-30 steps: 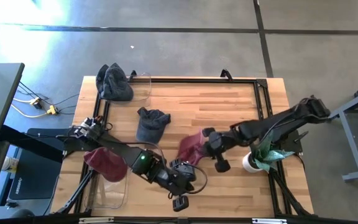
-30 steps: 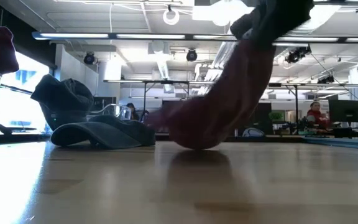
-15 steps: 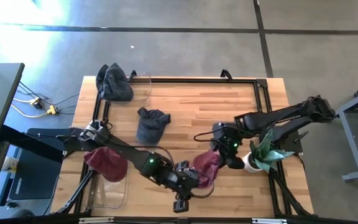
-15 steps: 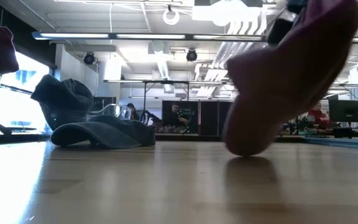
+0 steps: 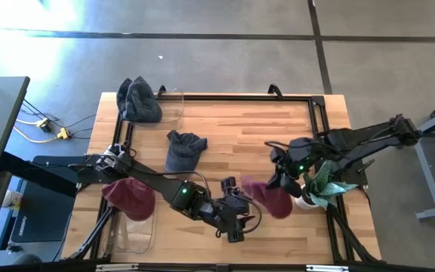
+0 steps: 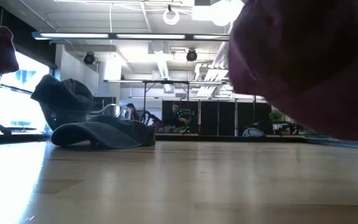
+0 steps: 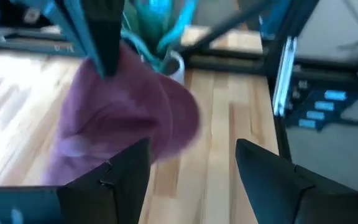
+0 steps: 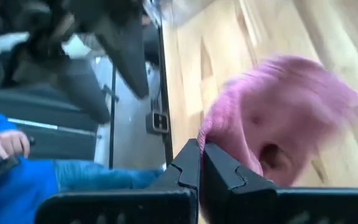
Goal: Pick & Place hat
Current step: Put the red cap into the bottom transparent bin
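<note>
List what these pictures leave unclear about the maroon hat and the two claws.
- Maroon hat, low view: cut off by the top and right edges, so no claw shows on it.
- Left claw, high view: too small to read the finger gap; its wrist view shows the fingers apart, hat beyond them.
- Right claw, high view: hidden among arm and hat.
- Potted plant, left wrist view: blurred, partly behind the hat.

You see: maroon hat soft matt cloth; table smooth pale wood; clear bin glossy plastic.
</note>
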